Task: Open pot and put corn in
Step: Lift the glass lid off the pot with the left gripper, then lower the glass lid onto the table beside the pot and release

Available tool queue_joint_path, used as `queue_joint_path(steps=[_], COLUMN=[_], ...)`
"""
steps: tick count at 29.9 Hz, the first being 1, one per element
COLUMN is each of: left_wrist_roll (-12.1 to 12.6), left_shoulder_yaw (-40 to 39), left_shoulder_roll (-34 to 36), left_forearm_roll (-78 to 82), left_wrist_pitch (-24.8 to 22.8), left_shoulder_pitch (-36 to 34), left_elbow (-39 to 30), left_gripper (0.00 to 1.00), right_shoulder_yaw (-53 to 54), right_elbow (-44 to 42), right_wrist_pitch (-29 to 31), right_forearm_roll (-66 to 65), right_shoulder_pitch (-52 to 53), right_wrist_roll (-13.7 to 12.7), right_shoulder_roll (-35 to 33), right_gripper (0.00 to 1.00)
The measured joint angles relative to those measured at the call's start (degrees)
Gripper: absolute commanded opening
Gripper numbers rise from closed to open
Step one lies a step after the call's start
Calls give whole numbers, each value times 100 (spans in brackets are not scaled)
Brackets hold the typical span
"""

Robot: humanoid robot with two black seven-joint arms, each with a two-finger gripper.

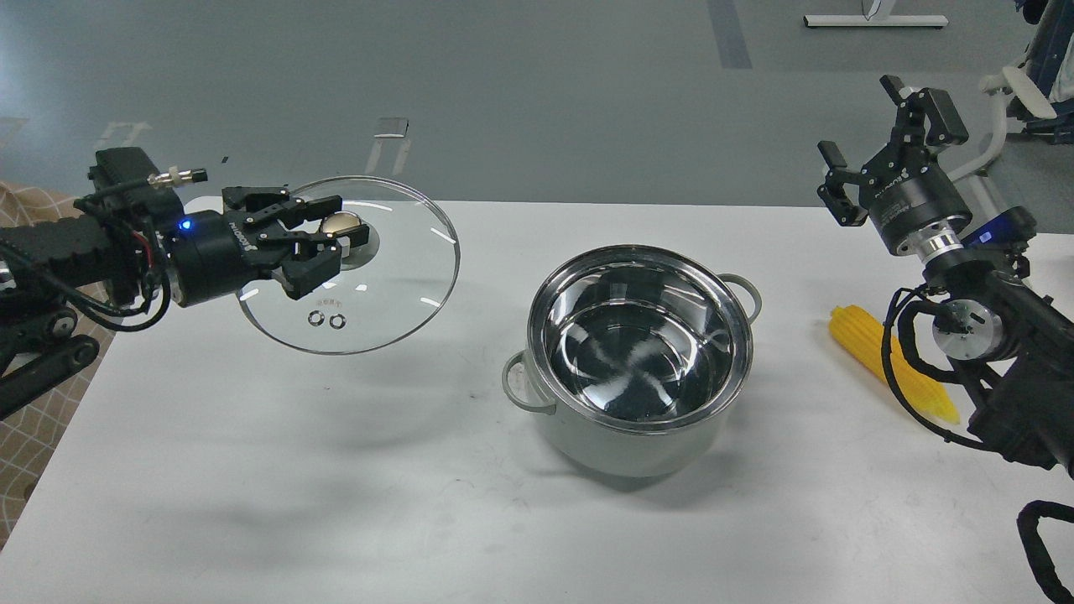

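The pale grey-green pot [638,436] stands open in the middle of the white table, its shiny steel inside empty. My left gripper [323,242] is shut on the gold knob of the glass lid [382,289] and holds the lid tilted in the air above the table's left part, well clear of the pot. The yellow corn [864,344] lies on the table to the right of the pot, partly hidden behind my right arm's cables. My right gripper [881,138] is open and empty, raised high above the table's far right.
The white table [336,486] ends at a far edge behind the pot. A checked cloth [33,419] lies off the table's left edge. My right arm's thick links [1007,369] stand just right of the corn.
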Motion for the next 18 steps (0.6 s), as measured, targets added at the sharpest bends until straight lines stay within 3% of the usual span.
queue_joint_path(steps=[8, 18], left_wrist_roll=[0, -2], left_shoulder_yaw=[12, 5], left_shoulder_roll=[-232, -709], left_forearm_roll=[-2, -82], left_wrist_pitch=[1240, 1629], left_shoulder_pitch=[1009, 1370], left_elbow=[814, 1504], left_gripper=[23, 25], right_shoulder_yaw=[-1, -1], right_elbow=[-2, -2], right_wrist_pitch=[0, 2], right_forearm_roll=[-19, -20], right_shoulder_pitch=[-37, -84], right_wrist_roll=[0, 0], right_shoulder_roll=[-7, -7], right_gripper=[100, 100])
